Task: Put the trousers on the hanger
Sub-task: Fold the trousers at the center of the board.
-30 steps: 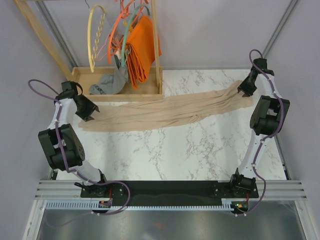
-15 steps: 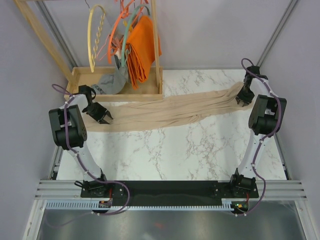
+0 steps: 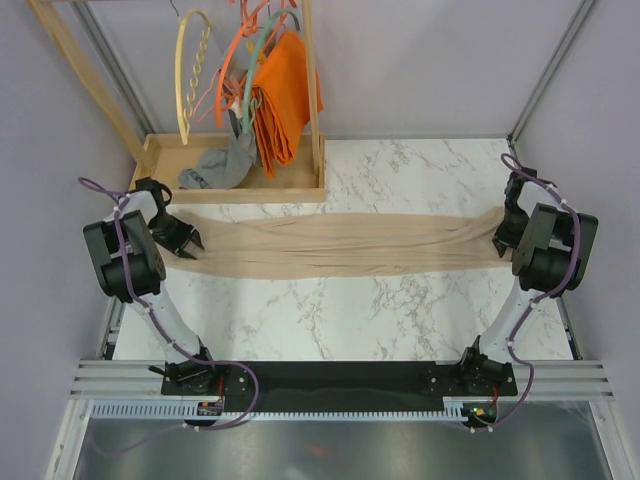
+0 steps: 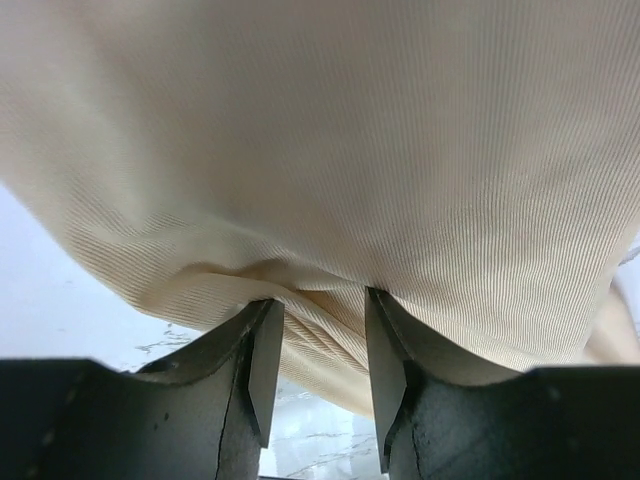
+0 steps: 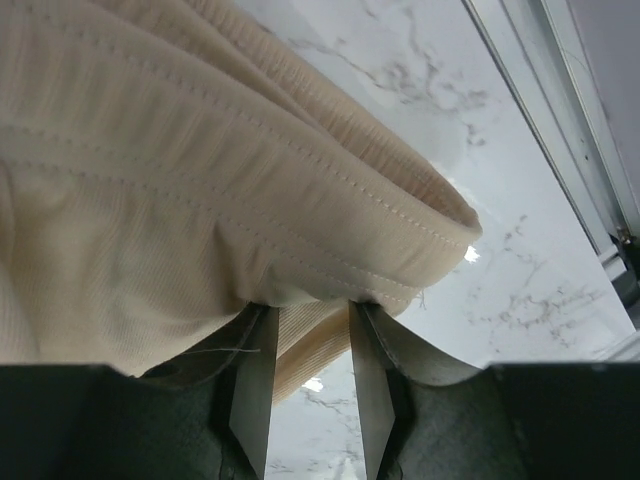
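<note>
left end effector (image 3: 189, 243) part open at one end of trousers (image 3: 340, 245) | right end effector (image 3: 503, 239) part open at the other end | trousers pulled straight across surface (image 3: 400, 300), probably for an even lift | hanger (image 3: 190, 80) back-left, well apart

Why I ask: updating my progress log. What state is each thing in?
trousers: stretched out across table, unhung.
hanger: hanging on rack, bare.
left gripper: part open on trousers.
right gripper: part open on trousers.
orange cloth: draped on rack.
grey garment: crumpled on rack base.
</note>
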Available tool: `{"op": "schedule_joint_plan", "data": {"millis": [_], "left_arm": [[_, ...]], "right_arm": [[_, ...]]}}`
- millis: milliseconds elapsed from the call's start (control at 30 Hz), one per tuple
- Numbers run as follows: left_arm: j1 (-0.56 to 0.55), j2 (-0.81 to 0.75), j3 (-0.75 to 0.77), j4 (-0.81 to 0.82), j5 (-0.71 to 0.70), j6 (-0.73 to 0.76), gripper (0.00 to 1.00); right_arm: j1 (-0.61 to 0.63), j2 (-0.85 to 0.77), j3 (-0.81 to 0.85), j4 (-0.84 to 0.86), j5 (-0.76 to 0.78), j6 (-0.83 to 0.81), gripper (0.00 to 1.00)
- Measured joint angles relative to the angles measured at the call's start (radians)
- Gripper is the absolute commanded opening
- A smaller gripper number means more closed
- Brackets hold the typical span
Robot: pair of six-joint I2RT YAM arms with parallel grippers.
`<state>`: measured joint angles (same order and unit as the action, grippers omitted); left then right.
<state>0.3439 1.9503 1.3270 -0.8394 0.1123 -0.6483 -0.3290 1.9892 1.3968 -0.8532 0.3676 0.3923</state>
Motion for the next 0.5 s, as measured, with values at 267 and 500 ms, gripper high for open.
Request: {"op": "schedule_joint_plan", "data": {"millis": [267, 500], "left_arm": [[0.007, -0.092, -0.008, -0.018, -0.060, 0.048, 0.59], [-0.107, -0.209, 0.009, -0.007, -0.017, 0.046, 0.60]], "right_arm": [[0.080, -0.076, 0.013, -0.072, 0.011, 0.008, 0.51], [0.250, -0.137, 0.131, -0.079, -0.060, 0.055, 0.53]]}}
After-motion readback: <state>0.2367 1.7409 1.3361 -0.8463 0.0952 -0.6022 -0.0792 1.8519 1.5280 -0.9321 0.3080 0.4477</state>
